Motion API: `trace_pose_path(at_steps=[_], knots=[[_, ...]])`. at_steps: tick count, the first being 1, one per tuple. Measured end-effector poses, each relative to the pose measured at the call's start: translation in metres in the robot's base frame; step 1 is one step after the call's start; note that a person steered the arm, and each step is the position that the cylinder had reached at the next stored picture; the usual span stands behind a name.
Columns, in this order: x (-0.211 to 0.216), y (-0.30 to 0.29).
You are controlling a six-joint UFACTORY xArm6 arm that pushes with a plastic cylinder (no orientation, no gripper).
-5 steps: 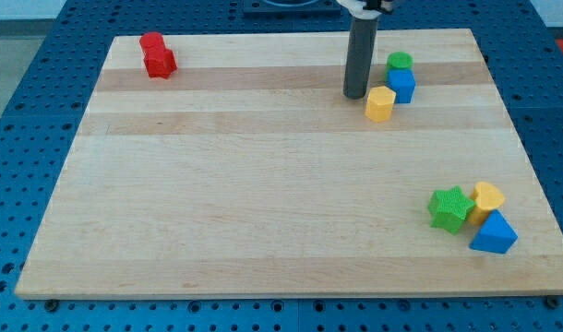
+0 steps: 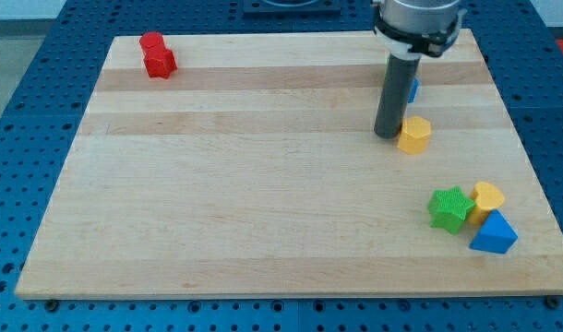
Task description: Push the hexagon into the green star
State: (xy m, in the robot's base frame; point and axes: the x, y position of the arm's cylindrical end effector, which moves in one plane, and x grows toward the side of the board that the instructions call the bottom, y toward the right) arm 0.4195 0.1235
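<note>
The yellow hexagon (image 2: 413, 135) lies on the wooden board at the view's right, above the middle. My tip (image 2: 387, 135) rests right at its left side, touching or nearly touching it. The green star (image 2: 449, 208) sits lower right, well below the hexagon, with a gap of bare board between them.
A yellow heart-like block (image 2: 488, 197) and a blue triangle (image 2: 493, 233) sit against the green star's right. A blue block (image 2: 413, 88) shows partly behind the rod. Two red blocks (image 2: 157, 55) sit at the top left. The wooden board's (image 2: 263, 184) right edge is near the star group.
My tip moved down and to the right. The yellow hexagon slid down-right with it, away from the blue block. The rod now hides the green block beside the blue one.
</note>
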Motion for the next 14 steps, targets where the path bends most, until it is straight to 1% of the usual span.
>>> trace_pose_path(at_steps=[1,2,3,4,5,6,7,8,10,11,12,13,14], knots=[[0.019,0.000],[0.027,0.000],[0.022,-0.012],[-0.013,-0.014],[-0.027,0.011],[-0.027,0.033],[-0.024,0.035],[-0.007,0.033],[0.041,0.033],[0.053,0.033],[0.054,0.032],[0.024,0.017],[-0.026,-0.026]])
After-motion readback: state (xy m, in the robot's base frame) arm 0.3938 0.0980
